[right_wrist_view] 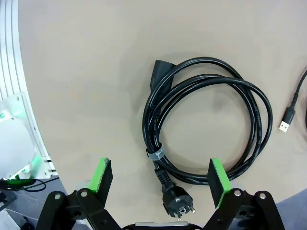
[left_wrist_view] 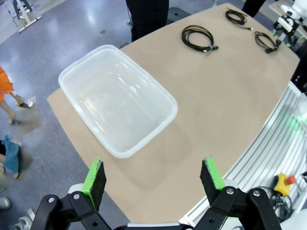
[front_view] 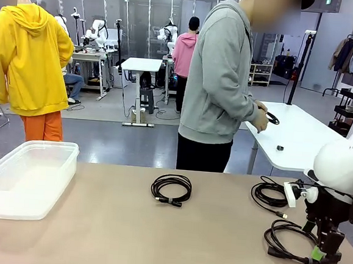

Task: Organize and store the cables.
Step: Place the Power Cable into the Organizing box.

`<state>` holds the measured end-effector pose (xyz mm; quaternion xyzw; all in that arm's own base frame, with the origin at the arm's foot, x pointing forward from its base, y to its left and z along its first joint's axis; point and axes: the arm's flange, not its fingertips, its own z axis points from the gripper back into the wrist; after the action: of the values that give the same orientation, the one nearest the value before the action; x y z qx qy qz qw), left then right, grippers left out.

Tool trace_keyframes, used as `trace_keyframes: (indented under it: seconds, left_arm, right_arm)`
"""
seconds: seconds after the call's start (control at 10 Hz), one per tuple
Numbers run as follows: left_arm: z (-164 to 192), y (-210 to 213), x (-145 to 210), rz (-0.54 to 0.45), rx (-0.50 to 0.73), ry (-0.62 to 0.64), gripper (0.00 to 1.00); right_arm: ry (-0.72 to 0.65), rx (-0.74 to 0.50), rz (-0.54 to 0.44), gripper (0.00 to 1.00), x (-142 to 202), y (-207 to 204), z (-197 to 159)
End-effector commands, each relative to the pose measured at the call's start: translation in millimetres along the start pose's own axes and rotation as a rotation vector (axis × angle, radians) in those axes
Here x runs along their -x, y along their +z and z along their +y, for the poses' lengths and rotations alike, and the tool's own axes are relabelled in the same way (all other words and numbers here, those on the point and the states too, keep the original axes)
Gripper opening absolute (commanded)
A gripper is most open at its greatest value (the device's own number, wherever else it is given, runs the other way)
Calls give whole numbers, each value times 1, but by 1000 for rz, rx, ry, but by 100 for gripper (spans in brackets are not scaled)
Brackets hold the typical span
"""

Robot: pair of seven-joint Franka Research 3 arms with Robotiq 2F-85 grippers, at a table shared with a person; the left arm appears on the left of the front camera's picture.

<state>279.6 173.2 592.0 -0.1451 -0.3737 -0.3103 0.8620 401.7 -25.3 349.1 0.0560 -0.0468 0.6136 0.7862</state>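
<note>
Right gripper (right_wrist_view: 160, 172): jaws spread wide, green pads (right_wrist_view: 102, 173) well apart, nothing held. It sits low over the table (front_view: 107, 236); whether a fingertip touches the surface cannot be told. Power cord (right_wrist_view: 151, 129): thick, black, coiled in one loop and bound by a pale tie. It lies flat directly ahead of this gripper, its round two-pin plug between the two fingers and its socket end at the far side of the loop. In the front view the same power cord (front_view: 289, 256) lies under and just beside the gripper (front_view: 326, 254). USB cable (front_view: 256, 193): thin, black, coiled, lying near and beyond the power cord, and its silver connector (right_wrist_view: 286, 125) shows past the gripper's right-hand pad. Third coil (front_view: 171, 200): black, looped, well apart from this gripper toward the table's middle. Left gripper (left_wrist_view: 153, 175): jaws equally wide, empty, held high above the table. Clear plastic bin (left_wrist_view: 144, 76): rectangular, holding nothing, just ahead of the left fingertips; the third coil (left_wrist_view: 206, 46) lies well beyond it. Person's hand (front_view: 262, 117): across the table, at a separate white table, holding what seems to be another thin black cord (front_view: 274, 120), too small to identify.
</note>
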Motion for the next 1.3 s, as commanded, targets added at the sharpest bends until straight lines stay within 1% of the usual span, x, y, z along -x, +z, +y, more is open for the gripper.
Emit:
trace_keyframes:
  seconds: [0.0,0.3,0.5,0.7,0.8,0.9,1.0,1.1,1.2]
  left_arm:
    - [1,2,-2,-4,0,2,100]
    - [1,2,-2,-4,0,2,100]
    - [1,2,-2,-4,0,2,100]
    - [1,2,-2,-4,0,2,100]
    - [1,2,-2,-4,0,2,100]
    - [1,2,-2,-4,0,2,100]
    - [1,2,-2,-4,0,2,100]
    - [1,2,-2,-4,0,2,100]
    - [1,2,-2,-4,0,2,100]
  right_arm:
    - [-1,5,-20,100,15,-56,87]
    - [-10,-11,5,100,22,-69,86]
    - [-3,-41,26,100,24,-81,91]
    - [-16,-22,57,100,26,-82,95]
    - [-16,21,64,88,25,-78,97]
    - [-9,45,81,55,25,-74,99]
    - [-20,38,99,29,25,-73,100]
    - [-4,32,96,0,24,-72,100]
    - [-8,33,91,0,24,-71,100]
